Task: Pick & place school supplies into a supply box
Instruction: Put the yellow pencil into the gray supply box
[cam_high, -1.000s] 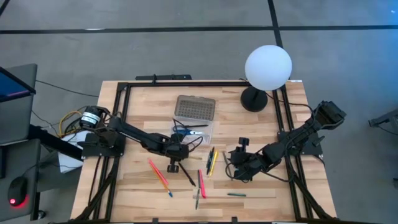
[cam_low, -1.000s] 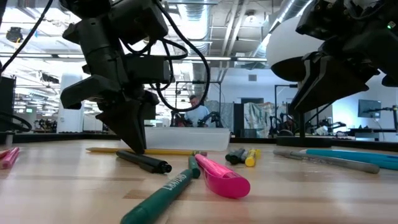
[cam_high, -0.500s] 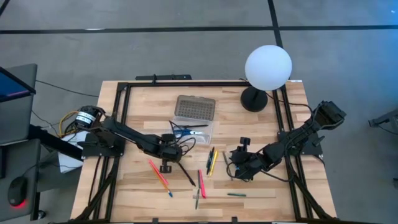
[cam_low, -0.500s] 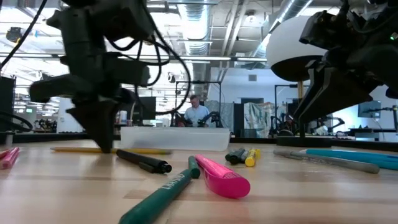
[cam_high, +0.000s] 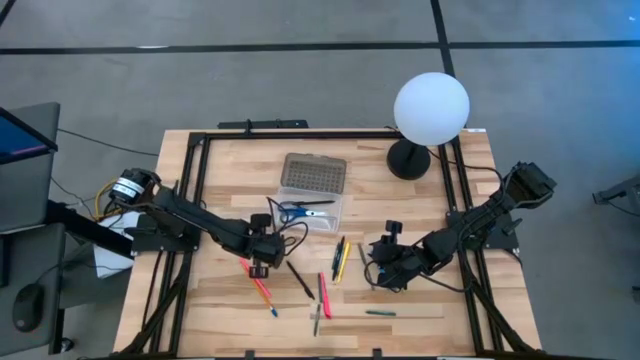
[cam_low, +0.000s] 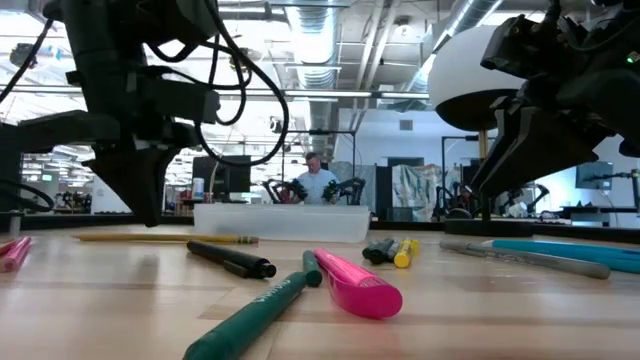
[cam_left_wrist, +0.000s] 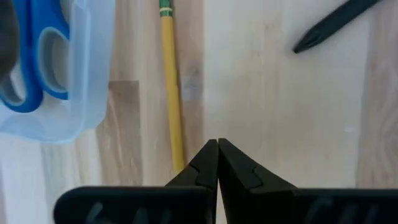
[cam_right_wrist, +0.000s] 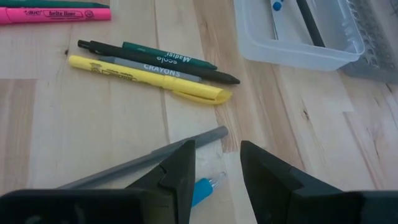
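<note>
Fingers of my left gripper (cam_left_wrist: 217, 144) are pressed together beside the yellow pencil (cam_left_wrist: 171, 93), near the supply box (cam_high: 312, 186) holding the scissors (cam_left_wrist: 31, 56). My right gripper (cam_right_wrist: 217, 163) hangs spread over a grey pen (cam_right_wrist: 155, 157) — other pens lie loose on the table (cam_high: 420, 200).

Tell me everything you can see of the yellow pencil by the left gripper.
The yellow pencil is thin and looks wooden, with a green band near one end. It lies flat on the wooden table, close beside the clear supply box that holds the blue-handled scissors. The left gripper, fingers shut, sits just beside it, not holding it.
</note>
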